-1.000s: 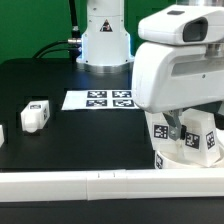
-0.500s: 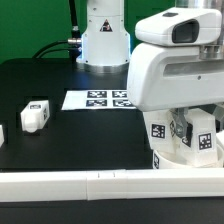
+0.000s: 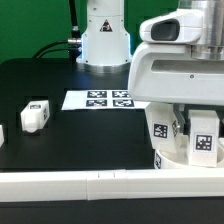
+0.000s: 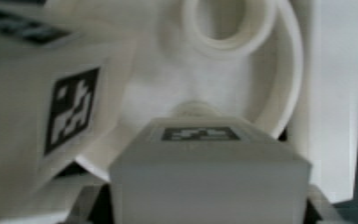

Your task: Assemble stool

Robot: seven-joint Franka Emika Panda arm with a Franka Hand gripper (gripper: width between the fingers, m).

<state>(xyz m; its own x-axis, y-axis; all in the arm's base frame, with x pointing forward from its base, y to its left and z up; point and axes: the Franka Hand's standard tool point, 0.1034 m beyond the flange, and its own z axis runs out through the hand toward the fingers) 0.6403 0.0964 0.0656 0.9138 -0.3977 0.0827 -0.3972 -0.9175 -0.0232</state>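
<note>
ext / arm: has turned almost in place over the last second and now sits low over the seat (image 3: 186, 158), which lies at the near right of the black table (image 3: 60, 150).
ext / gripper: the gripper (image 3: 197, 128) is clamped on the held leg (image 3: 205, 138). A dark finger shows on each side of it. The clamp is my read, because the leg turned with the hand.
ext / change: the held leg was canted a second ago. It now stands upright with its tag square to the camera.
ext / standing leg (image 3: 160, 130): same spot on the seat, no shift.
ext / loose leg (image 3: 35, 115): well apart on the exterior view's left, not moved.
ext / marker board (image 3: 100, 99): unchanged, in front of the robot base (image 3: 105, 35).
ext / rail (image 3: 90, 182): runs along the near edge, with the seat just behind it.
wrist / held leg (image 4: 208, 165): fills the centre of the view, top tag legible.
wrist / seat (image 4: 297, 80): the disc face is directly behind the leg, with an open socket (image 4: 229, 25) beyond it.
wrist / standing leg (image 4: 69, 105): just beside the held one, side tag visible.
meaning: this looks like the second leg being turned or squared up into its socket, roughly mid-assembly.
unknown: the joint between leg and seat is hidden in both views, so I cannot tell whether it is seated.
</note>
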